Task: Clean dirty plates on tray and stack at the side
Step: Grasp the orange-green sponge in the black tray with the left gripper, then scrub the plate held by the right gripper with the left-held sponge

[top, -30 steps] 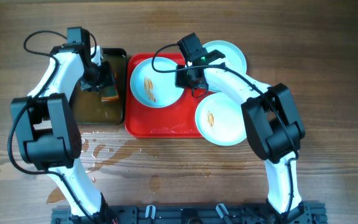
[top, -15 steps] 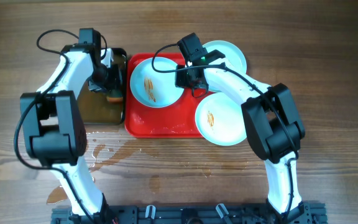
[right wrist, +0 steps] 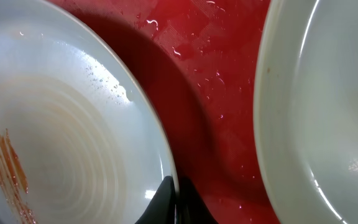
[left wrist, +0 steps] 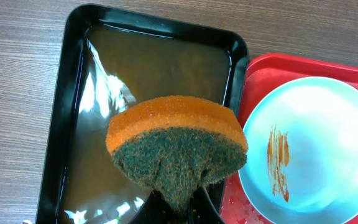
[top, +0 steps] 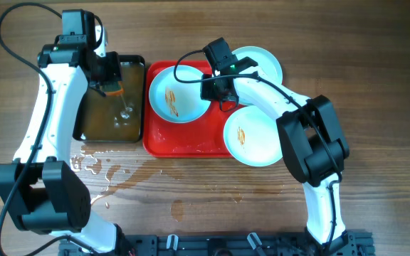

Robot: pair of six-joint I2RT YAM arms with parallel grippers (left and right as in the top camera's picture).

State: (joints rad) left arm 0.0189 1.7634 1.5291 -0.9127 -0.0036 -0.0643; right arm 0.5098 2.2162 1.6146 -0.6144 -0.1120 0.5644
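Note:
Three pale mint plates lie on the red tray (top: 184, 142): a smeared left plate (top: 176, 94), a smeared front right plate (top: 256, 136) and a back right plate (top: 265, 60), partly hidden by my right arm. My left gripper (top: 112, 87) is shut on an orange and green sponge (left wrist: 176, 143), held above the black pan (top: 135, 62). My right gripper (top: 216, 87) is shut on the left plate's right rim (right wrist: 157, 137). The left plate (left wrist: 309, 149) with its smear also shows in the left wrist view.
The black pan of brownish water (left wrist: 148, 81) stands left of the tray (left wrist: 260, 81). Water puddles (top: 112, 174) lie on the wooden table in front of the pan and tray.
My left arm has lifted the sponge out of the pan's water and drawn back to the left, over the pan's far part. The right arm and the plates have not moved.

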